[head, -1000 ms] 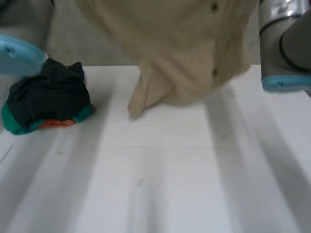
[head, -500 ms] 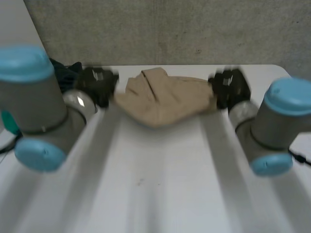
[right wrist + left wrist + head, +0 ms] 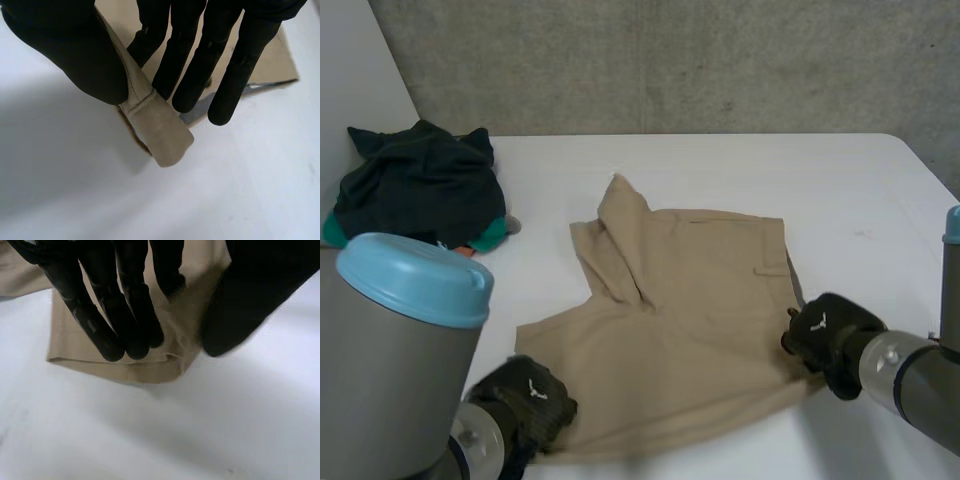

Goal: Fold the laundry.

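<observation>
Head view is showing the shirt (image 3: 690, 300) lying spread in the middle of the table (image 3: 740, 170), its collar end pointing toward the far edge and its near hem running crosswise between the two hands. A pile (image 3: 420, 185) of dark clothes is sitting well apart at the far left corner.

The left hand (image 3: 530, 400) is resting low on the near left corner of the shirt. The right hand (image 3: 825, 335) is sitting at the near right corner. So each hand is holding one end of the same edge, and the body of the shirt is stretching away from both palms toward the far side. Neither hand is nearer the collar.

From the right wrist, the thumb (image 3: 95, 55) is pressing a doubled bit of hem (image 3: 160, 135) against the fingers (image 3: 185, 65), so this hand is pinching the shirt. From the left wrist, the fingers (image 3: 130, 315) are lying straight across the corner with the thumb standing apart. The cloth there is raised off the table and gathered between them, so this hand is still gripping the corner.

Judging by this, any fold is likely going to run from the near hem toward the collar.
</observation>
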